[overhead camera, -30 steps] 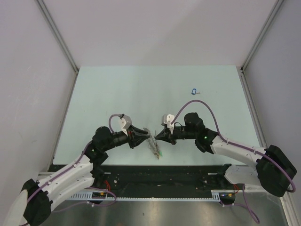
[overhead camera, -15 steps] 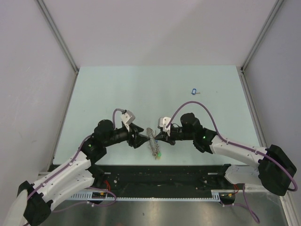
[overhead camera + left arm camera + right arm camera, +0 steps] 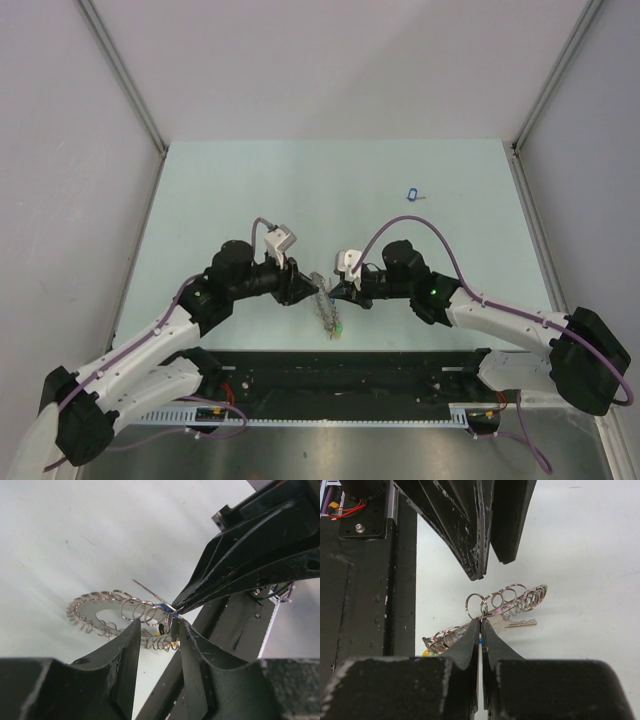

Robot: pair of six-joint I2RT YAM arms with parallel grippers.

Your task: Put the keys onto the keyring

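Now right fingers (image 3: 480, 627) clamped on blue-tagged key (image 3: 167, 608), left fingers (image 3: 302, 289) apart near keyring (image 3: 90, 608).

Top overhead, far; wrists close, sharing keyring (image 3: 90, 609).

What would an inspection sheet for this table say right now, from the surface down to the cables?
Surface: pale green table, flat and matte.
Job's things: keyring, fringed with small rings, sits between the two grippers; a loose key with a blue tag lies apart, farther back on the right.
Clutter: nothing seen.
Grippers: right gripper shut on a pinched key with a blue tag, right at the keyring. Left gripper open, jaws either side of the keyring's edge; contact cannot be told.
Cables: a purple cable loops over each wrist; red wires by the base.
Surroundings: white walls; black rail along the near edge.
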